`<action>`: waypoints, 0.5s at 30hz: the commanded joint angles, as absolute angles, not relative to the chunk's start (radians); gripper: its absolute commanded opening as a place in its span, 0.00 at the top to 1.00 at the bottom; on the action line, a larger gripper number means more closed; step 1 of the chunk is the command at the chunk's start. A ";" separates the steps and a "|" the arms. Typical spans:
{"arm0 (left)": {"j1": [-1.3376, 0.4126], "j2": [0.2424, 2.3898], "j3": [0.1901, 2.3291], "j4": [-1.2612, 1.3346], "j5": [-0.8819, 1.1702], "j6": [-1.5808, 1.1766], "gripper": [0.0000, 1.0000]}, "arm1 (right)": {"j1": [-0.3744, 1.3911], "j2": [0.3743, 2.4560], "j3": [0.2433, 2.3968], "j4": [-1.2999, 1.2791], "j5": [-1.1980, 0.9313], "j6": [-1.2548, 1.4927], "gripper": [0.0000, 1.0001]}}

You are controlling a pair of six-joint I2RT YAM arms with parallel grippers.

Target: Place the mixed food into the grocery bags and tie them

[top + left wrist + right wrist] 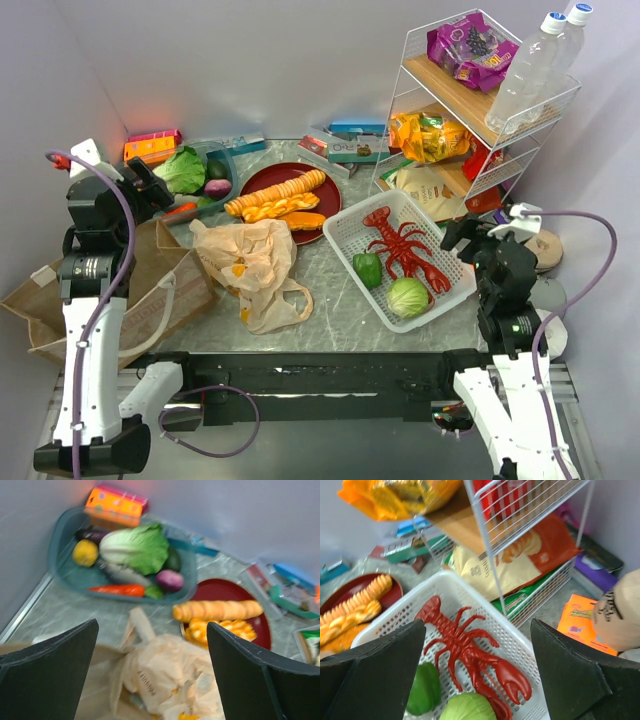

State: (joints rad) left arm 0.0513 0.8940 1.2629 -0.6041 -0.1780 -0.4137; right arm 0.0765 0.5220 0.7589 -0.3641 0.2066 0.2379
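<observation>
Right now both grippers hang spread and empty. The right gripper (pixel 462 237) is just beside the right edge of the white basket (pixel 362 212), and the left gripper (pixel 148 186) is well off to the basket's left.

Inside the basket, the cabbage (pixel 407 297) lies at the near corner, touching the red lobster (pixel 405 250). The bell pepper (pixel 368 269) sits at the basket's left side.

Expect the cabbage to be round, firm and ready to roll, so close across its widest part from above. The pepper looks glossy and may slip, so take it square across the body.

The plastic bag (pixel 250 262), just left of the basket, lies collapsed, thin and limp. You would lift it by a handle loop to open its mouth. The paper bag (pixel 150 290), farther left again, looks stiff.

The purple snack packet (pixel 470 45), on the wire rack (pixel 445 80) behind the basket, should be light and crinkly, so pinch an edge seam.
</observation>
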 commanded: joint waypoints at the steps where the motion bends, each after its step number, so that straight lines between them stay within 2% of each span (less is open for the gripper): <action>1: 0.057 0.868 1.281 -0.741 -0.278 -0.440 0.04 | 0.086 0.561 0.796 -0.361 0.095 0.227 0.08; 10: 0.058 0.799 1.123 -0.812 -0.041 -0.523 0.01 | 0.127 0.601 0.813 -0.359 0.011 0.186 0.12; 15: 0.058 0.822 1.019 -0.798 0.023 -0.509 0.16 | 0.287 0.641 0.827 -0.353 0.081 0.163 0.13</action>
